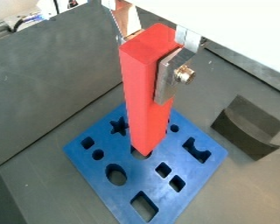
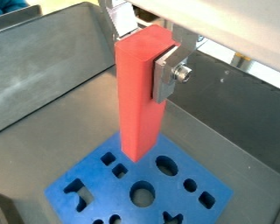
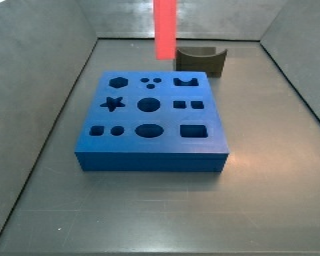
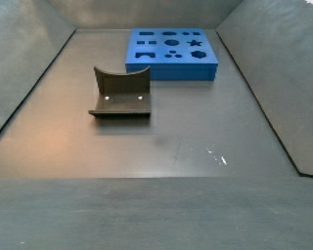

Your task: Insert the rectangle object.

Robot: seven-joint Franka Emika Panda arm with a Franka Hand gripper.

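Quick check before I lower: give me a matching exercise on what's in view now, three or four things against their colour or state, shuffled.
Things:
1. rectangle object
2. blue block
3. dark olive block
4. gripper

States:
A. lies flat on the floor, top full of shaped holes
B. stands on the floor apart from the others, with a curved notch
C. held upright, red-orange, lower end over the holes
D. shut on the bar, one silver finger showing in both wrist views

Pairs: 1-C, 2-A, 3-B, 4-D
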